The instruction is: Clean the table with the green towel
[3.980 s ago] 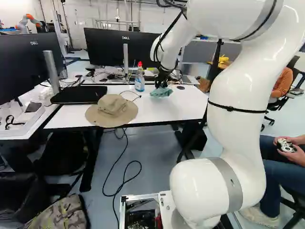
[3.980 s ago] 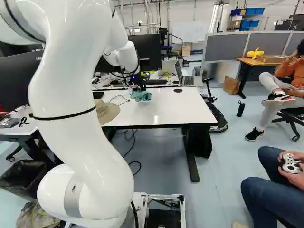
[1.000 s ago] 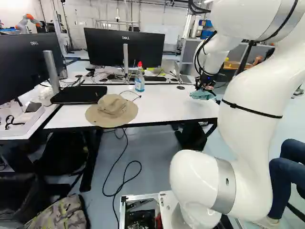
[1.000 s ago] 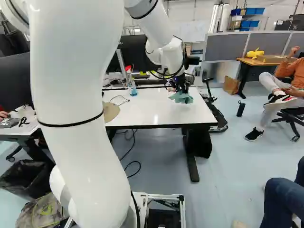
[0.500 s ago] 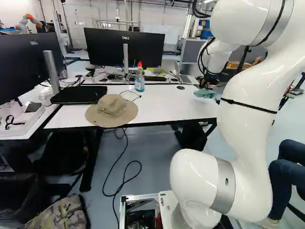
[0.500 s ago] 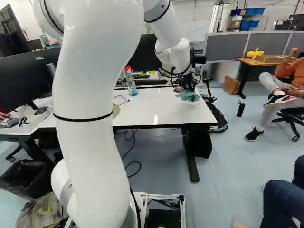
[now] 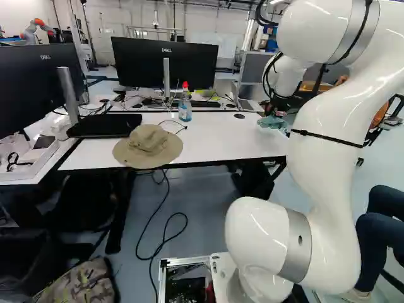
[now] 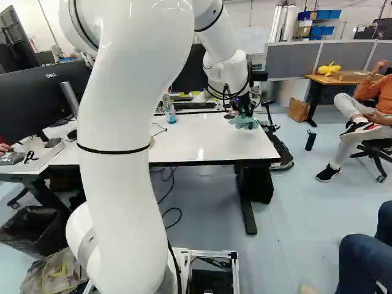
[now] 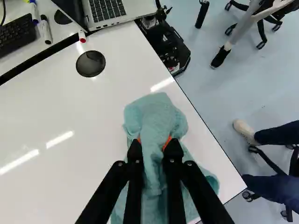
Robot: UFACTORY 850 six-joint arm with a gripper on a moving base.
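Green towel [image 9: 156,114] gripped between both fingers of the tool [image 8: 244,114], slightly parted, near the white surface's [image 9: 42,112] edge.

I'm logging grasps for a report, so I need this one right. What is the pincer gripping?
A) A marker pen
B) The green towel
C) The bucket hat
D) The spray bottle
B: in the wrist view, the two orange pads of the pincer press the green towel from opposite sides, its cloth bunched between them.
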